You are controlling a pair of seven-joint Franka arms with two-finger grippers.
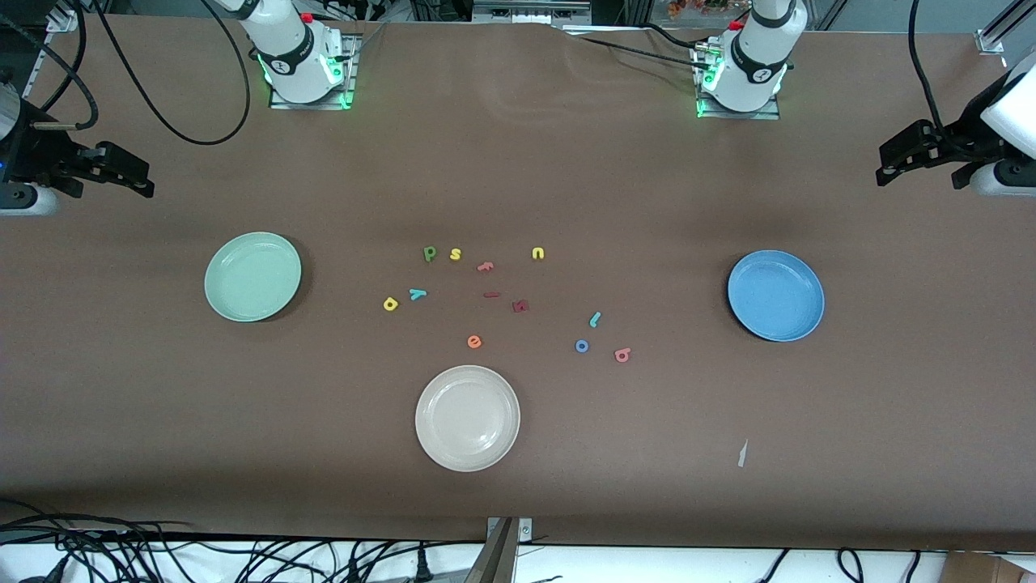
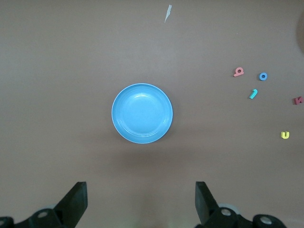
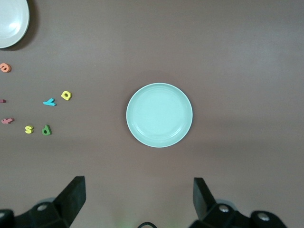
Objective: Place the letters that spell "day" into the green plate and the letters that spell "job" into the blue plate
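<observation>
Both grippers high, fingers spread, empty: left gripper (image 2: pixel 138 204) over blue plate (image 1: pixel 775 295), right gripper (image 3: pixel 138 202) over green plate (image 1: pixel 252 276). Between plates, on table (image 1: pixel 647 453): green d (image 1: pixel 430 253), teal y (image 1: pixel 417 294), yellow a (image 1: pixel 390 304) toward green plate; teal j (image 1: pixel 595 319), blue o (image 1: pixel 582 346), pink b (image 1: pixel 622 355) toward blue plate. Cream plate (image 1: pixel 467 418) nearest camera.

The blue plate (image 2: pixel 142 113) and green plate (image 3: pixel 159 115) look smooth and glossy; the brown table (image 1: pixel 566 178) is matt.
</observation>
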